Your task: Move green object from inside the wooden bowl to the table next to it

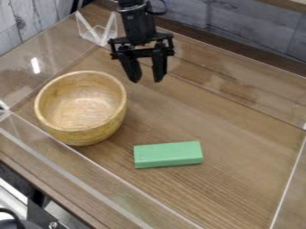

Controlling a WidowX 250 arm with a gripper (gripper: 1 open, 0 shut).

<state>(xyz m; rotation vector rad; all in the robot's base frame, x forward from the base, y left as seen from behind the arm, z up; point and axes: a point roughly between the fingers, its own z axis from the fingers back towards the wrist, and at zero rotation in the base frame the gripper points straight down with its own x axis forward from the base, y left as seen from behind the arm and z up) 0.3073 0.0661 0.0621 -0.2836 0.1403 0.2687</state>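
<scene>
the table (239, 107) fills the view, a brown wood-grain top with a clear plastic wall standing around its edges. on its left half sits the wooden bowl (80, 108), round, thick-walled and light tan, and its inside shows nothing but bare grain. the arm comes down from the top of the frame and ends in the gripper (145, 70), which hangs above the table behind the bowl, pointing steeply down, its two dark fingers standing partly apart with a narrow gap between them and nothing in it. the green block (167, 155) lies flat on the table near the front, just beside the bowl's right side but not touching it, so judged from how things lie the move out of the bowl looks done. from the gripper the block lies well apart, toward the front edge and slightly to the right in the picture, with its long axis running nearly left to right across the view, tilted a little. no brand, label or readable writing shows anywhere.
</scene>
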